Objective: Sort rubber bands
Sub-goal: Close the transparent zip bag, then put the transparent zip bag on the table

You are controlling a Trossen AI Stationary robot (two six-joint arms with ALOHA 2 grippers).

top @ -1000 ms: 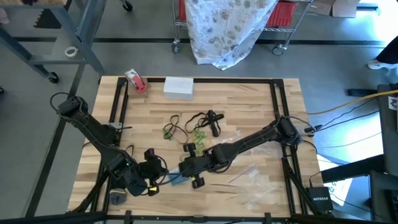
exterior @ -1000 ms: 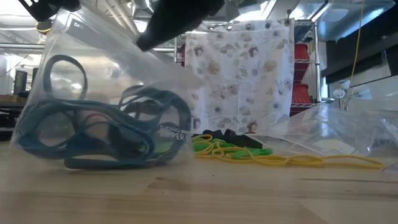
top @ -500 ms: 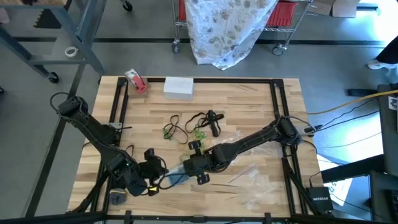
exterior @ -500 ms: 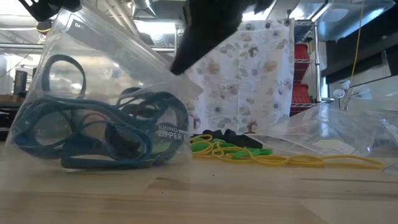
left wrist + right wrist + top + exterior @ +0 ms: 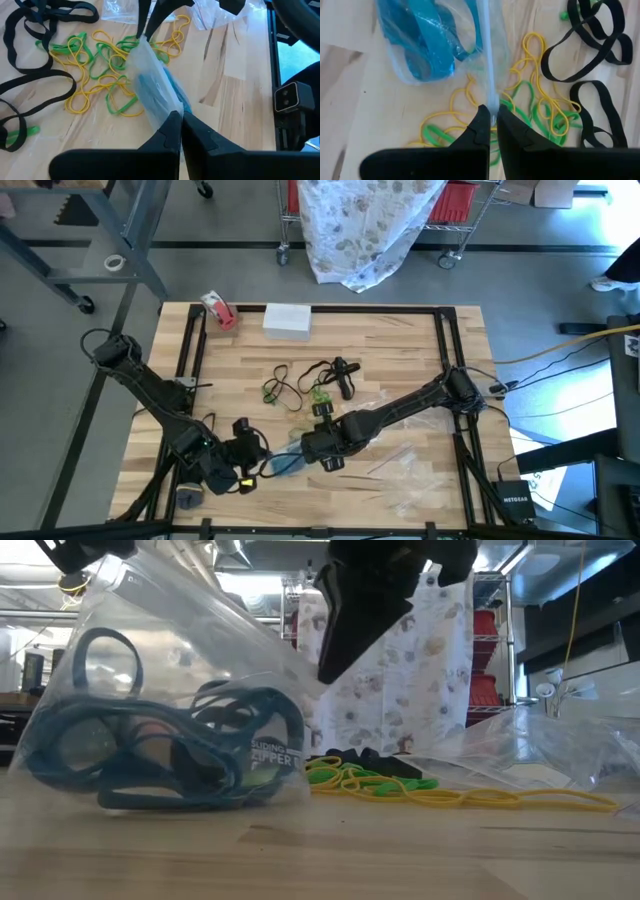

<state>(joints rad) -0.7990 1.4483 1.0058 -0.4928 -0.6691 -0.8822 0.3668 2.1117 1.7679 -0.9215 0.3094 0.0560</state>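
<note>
A clear zipper bag [image 5: 160, 680] holds several blue rubber bands [image 5: 150, 755] near the table's front edge. My left gripper [image 5: 179, 120] is shut on one end of the bag's top edge, and my right gripper [image 5: 491, 116] is shut on the other end. In the high view the bag [image 5: 281, 464] lies between the left gripper [image 5: 255, 452] and the right gripper [image 5: 303, 445]. Loose yellow and green rubber bands [image 5: 530, 115] and black ones [image 5: 590, 45] lie on the wood just beyond the bag. My left gripper pinches the bag's top edge [image 5: 167, 111] between its two fingers at the end nearer the table's left, coming slanting down. The bag's belly with the blue bands rests on the table. My right gripper pinches the bag's zipper strip [image 5: 490, 102] at its other end, fingers pointing steeply down from above. The top edge runs stretched between the two grippers while the bag's bottom [image 5: 180, 802] sits on the table.
Empty clear bags [image 5: 400, 470] lie at the front right. A red-and-white tape roll [image 5: 218, 310] and a white box [image 5: 287, 320] sit at the far edge. Black frame rails [image 5: 447, 350] run along both sides of the table.
My right gripper has tipped to point more steeply down and shifted a little toward the table's right, staying shut on the bag's top edge. The bag's bottom and the blue bands have stayed on the table.
</note>
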